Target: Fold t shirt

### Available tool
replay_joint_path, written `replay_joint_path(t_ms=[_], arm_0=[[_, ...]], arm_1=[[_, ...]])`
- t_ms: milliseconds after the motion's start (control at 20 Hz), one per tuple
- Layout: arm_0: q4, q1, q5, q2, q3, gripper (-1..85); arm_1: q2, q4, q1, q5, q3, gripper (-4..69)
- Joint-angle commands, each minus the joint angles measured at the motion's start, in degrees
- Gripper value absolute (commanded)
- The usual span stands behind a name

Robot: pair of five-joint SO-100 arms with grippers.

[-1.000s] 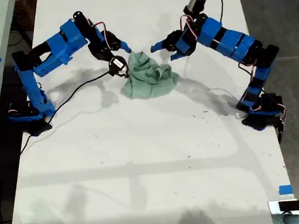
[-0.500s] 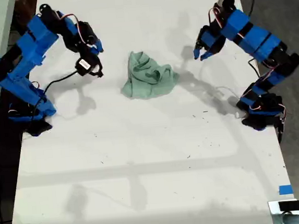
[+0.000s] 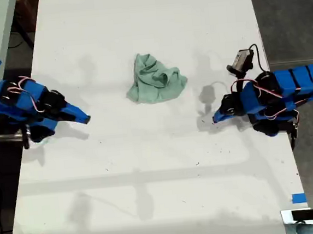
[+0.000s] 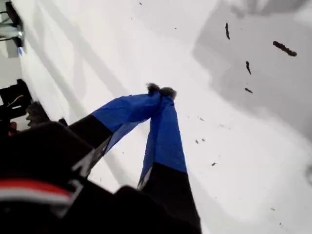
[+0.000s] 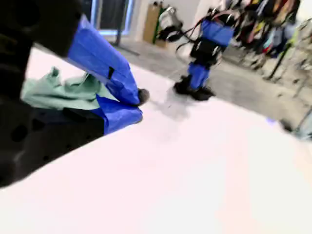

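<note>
Now the t shirt lies crumpled in a loose mint-green heap on the white bench, toward the far half and about midway between the exterior view's left and right edges. Nothing touches it; both arms are folded low and sit well apart from it.

My first claw is on the exterior view's right, pointing left just above the bench, nearer the camera than the cloth. In the first wrist view its two blue jaws meet at the tips, so it is closed and empty, with only bare bench and a few dark specks under it.

My second claw is on the exterior view's left, pointing right and a little toward the near side. In the second wrist view, which is blurred, its blue jaws lie one against the other. It looks closed with nothing between them. The t shirt shows behind the jaws, clear of them, and the other arm stands across the bench.

A strip of blue tape sits at the bench's near edge on the exterior view's right.
</note>
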State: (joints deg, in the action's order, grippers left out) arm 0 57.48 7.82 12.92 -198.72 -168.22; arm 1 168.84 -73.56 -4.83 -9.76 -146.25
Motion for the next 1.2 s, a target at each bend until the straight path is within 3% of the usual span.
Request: replay_joint_path(t_ms=[0, 50, 100, 200, 350, 450, 500, 550, 1150], arm_0=[[0.5, -0.4, 2.2, -6.4, -8.7, 0.0], [1.3, -0.4, 2.6, -7.0, -9.8, -0.1], [2.4, -0.1, 4.7, -7.1, -11.2, -0.1], [1.7, -1.9, 4.7, -7.8, -15.6, 1.2], [2.2, -8.0, 1.8, -7.7, -16.2, 19.8], [2.5, -9.8, 0.2, -7.7, -15.9, 20.5], [3.4, -10.9, -4.0, -7.7, -16.0, 20.5], [3.6, -11.9, -4.8, -7.7, -15.8, 20.5], [3.6, -12.4, -5.0, -7.7, -15.8, 20.5]], arm_1=[[18.6, 6.9, -0.5, -1.4, -17.6, -2.7], [32.8, 2.5, 0.7, -1.8, -25.0, -2.8], [32.3, -0.6, 0.8, -2.1, -27.4, -2.9], [32.0, -1.9, 2.5, -2.5, -32.2, -2.9], [31.9, -2.3, -1.2, -6.4, -32.1, -2.8], [31.8, -2.3, 2.4, 3.9, -32.1, -0.4], [31.8, -2.3, 3.9, 15.3, -32.1, 0.8], [31.9, -2.3, 4.6, 18.5, -32.1, 1.4], [31.9, -2.3, 4.7, 17.8, -32.1, 2.8]])
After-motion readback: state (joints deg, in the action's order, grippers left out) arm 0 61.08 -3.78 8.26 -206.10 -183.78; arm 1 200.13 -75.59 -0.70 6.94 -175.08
